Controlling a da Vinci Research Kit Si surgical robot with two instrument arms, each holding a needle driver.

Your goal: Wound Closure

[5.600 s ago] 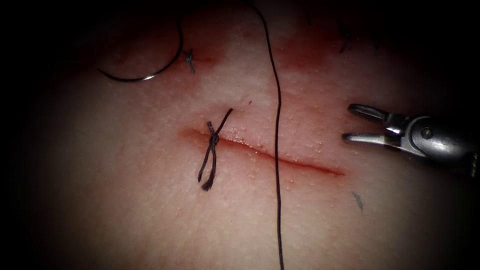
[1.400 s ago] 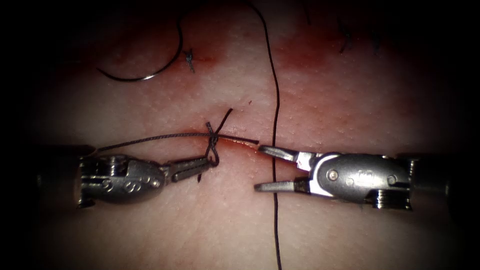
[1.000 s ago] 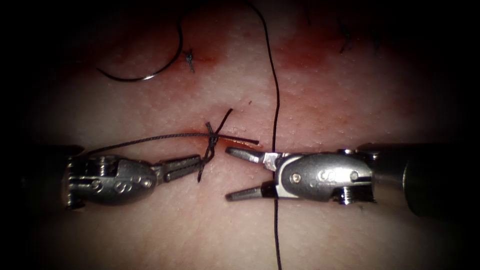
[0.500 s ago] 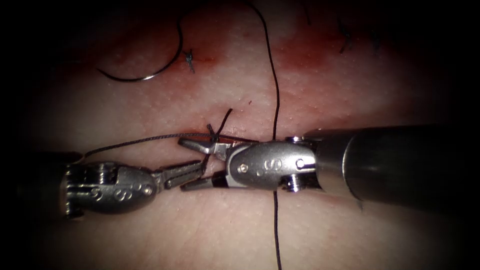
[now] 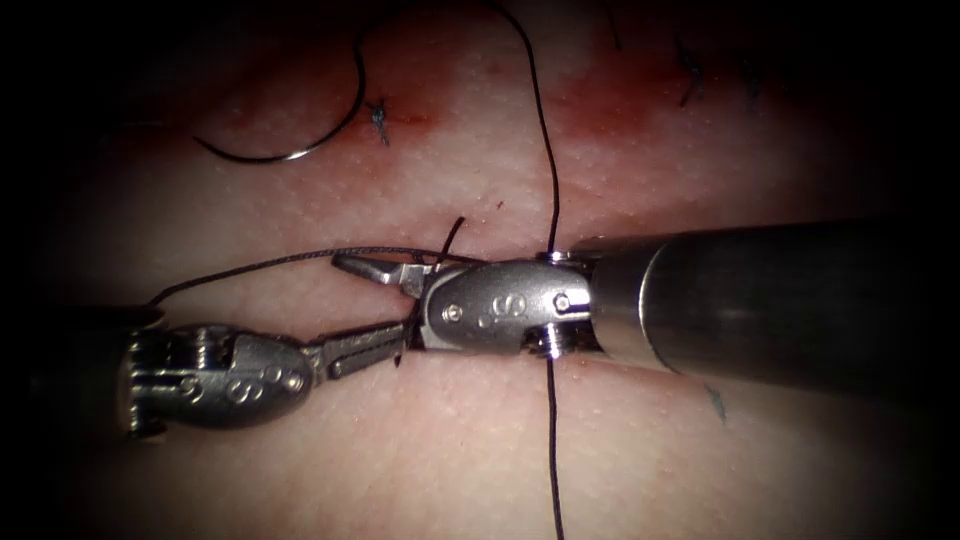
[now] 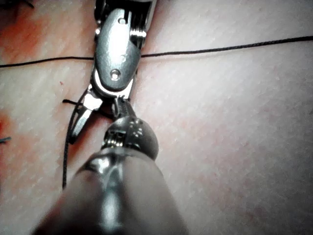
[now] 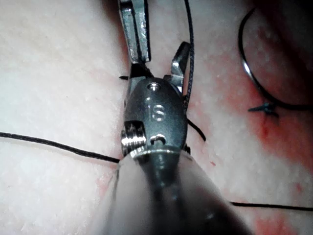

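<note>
Two steel needle drivers meet over the pale pink slab of pork-belly tissue (image 5: pixel 300 460), which carries smears of red fluid (image 5: pixel 620 110) along its far edge. The cut itself is mostly covered by the tools from where I sit.

The right arm's tool (image 5: pixel 345 308) is the biggest thing on my screen. Its dark shaft comes in from the right and its silver wrist lies across the middle of the cut. Its jaws stand apart. One slim jaw points left just beneath a fine strand, the other is tucked behind the left tool's tip, and I see nothing clamped between them.

The left arm's tool (image 5: pixel 390 338) comes in lower down from the left. Its jaws are pressed together on the dark tails of the tied knot (image 5: pixel 402 345), just below the cut near its left end, right against the other tool's wrist.

One long black thread (image 5: pixel 552 200) runs from the far edge to the near edge, passing under the right tool's wrist. A second thin dark strand (image 5: pixel 260 265) arcs from the left tool's side up to the knot, just beside the right tool's upper jaw.

The curved steel needle (image 5: pixel 290 156) lies loose on the tissue's surface, well up and to the left of the knot. Neither tool holds it, and a small knotted stub (image 5: pixel 380 120) sits just beside its curve.
</note>
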